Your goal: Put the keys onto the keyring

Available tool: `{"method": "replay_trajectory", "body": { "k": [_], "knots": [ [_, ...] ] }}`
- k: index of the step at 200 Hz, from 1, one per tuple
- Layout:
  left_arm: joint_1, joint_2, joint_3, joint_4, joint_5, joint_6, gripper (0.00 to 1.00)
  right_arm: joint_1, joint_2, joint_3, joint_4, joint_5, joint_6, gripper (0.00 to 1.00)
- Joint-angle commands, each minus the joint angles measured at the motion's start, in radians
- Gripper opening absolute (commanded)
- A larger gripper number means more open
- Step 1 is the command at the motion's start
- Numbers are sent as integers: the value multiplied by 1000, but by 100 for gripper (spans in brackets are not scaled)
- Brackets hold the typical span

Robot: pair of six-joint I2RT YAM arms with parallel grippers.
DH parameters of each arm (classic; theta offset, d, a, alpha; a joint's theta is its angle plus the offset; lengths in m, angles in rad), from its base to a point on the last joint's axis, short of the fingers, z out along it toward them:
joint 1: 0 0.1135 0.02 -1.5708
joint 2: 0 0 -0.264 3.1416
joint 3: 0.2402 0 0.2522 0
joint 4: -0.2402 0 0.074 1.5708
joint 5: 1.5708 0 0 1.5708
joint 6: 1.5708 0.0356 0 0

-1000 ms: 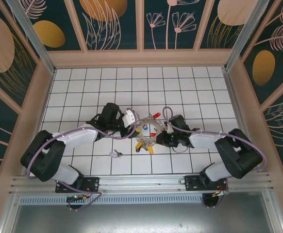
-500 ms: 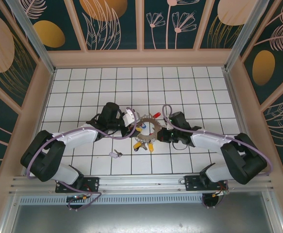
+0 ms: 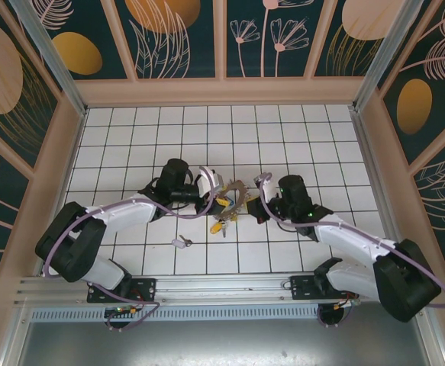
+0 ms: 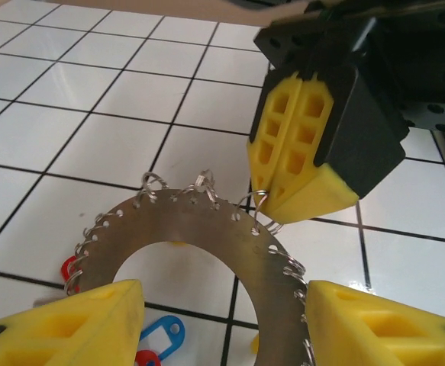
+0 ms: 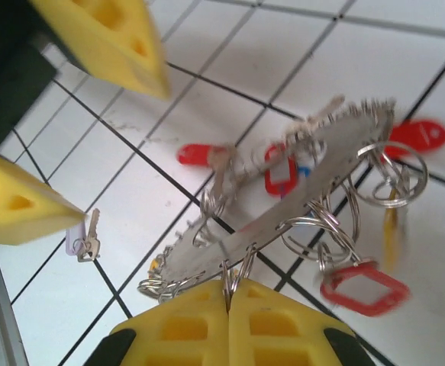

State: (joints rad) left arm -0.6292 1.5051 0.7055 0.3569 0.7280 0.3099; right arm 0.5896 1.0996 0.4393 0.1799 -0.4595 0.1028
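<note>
The bench is white with thin black lines that make squares. The keyring is shiny grey. The keys have red, blue and yellow tags. The fingers are bright yellow on black. The walls are dark blue-green with gold and pink flowers. The arms are white and black.

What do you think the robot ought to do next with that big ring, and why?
Likely close the left gripper on the keyring to steady it: it straddles the ring without touching, while the right gripper is shut on a small wire loop at the rim.
</note>
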Motion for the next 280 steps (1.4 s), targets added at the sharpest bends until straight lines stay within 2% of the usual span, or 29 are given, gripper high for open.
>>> {"method": "replay_trajectory", "body": {
  "k": [1, 29, 102, 139, 167, 230, 237, 280],
  "knots": [
    [-18, 23, 32, 53, 70, 18, 59, -3, -48, -35, 178, -56, -140, 0],
    [-23, 28, 49, 69, 91, 29, 59, -2, -40, -17, 205, -89, -214, 0],
    [-35, 9, 63, 30, 71, 88, 58, -6, -11, 70, 127, -164, -409, 0],
    [-41, 24, 79, -2, 64, 123, 45, -8, 17, 135, 21, -183, -521, 0],
    [-43, 18, 85, -21, 53, 149, 34, -4, 3, 137, 15, -187, -604, 0],
    [-46, -6, 87, -116, -2, 241, 29, -5, 14, 182, -56, -208, -685, 0],
    [-46, -7, 88, -116, -2, 242, 25, -4, 14, 183, -56, -213, -691, 0],
    [-53, -11, 67, -7, 11, 173, 26, 16, 39, 200, -74, -198, -725, 0]
  ]
}}
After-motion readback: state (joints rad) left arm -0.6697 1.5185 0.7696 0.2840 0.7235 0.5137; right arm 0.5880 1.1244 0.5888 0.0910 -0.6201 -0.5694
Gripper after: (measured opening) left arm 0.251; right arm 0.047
